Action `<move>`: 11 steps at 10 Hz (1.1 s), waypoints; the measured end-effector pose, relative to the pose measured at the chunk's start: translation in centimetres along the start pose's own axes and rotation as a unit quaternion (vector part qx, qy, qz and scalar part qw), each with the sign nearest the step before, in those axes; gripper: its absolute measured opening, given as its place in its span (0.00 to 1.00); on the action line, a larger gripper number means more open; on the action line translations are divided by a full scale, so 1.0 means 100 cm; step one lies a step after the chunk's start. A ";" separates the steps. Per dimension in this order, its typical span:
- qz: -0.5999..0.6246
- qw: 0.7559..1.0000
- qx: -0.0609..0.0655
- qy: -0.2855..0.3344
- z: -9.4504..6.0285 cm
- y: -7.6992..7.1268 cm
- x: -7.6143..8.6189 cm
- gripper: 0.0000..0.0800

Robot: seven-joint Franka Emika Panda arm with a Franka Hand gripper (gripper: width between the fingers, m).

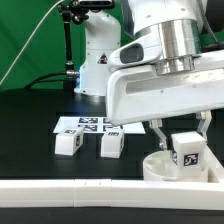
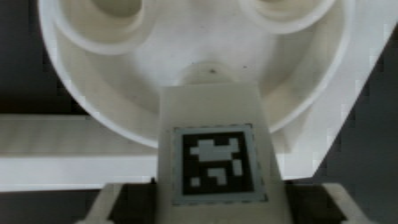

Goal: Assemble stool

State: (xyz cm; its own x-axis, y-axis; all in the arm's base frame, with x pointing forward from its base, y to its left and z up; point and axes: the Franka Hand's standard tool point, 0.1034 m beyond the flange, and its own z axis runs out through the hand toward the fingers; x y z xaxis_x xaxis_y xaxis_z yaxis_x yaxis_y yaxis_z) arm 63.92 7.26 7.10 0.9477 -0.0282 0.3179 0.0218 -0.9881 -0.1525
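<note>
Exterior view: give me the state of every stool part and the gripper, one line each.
gripper: shut on the held leg
held leg: upright in the grip, at the seat disc; joined or not, cannot tell
seat disc: flat on the table, sockets up
loose leg on the exterior view's left: lying free on the table
loose leg on the exterior view's right: lying free

arm: hangs in from above, wrist tilted a little off straight down
fingers: clamped on both sides of a white leg
</note>
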 end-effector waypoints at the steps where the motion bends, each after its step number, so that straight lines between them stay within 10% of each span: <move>1: 0.064 0.998 -0.005 0.021 -0.001 0.003 0.001 0.43; 8: 0.214 0.975 -0.015 0.051 -0.004 0.016 0.002 0.43; 9: 0.213 0.976 -0.015 0.051 -0.004 0.015 0.002 0.74; 11: 0.196 0.979 -0.015 0.051 -0.011 0.014 0.002 0.80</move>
State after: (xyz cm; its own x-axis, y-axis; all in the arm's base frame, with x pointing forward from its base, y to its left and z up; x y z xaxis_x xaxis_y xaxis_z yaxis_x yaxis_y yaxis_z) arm 63.84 5.75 7.97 0.8444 -0.4204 0.3319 -0.3487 -0.9018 -0.2552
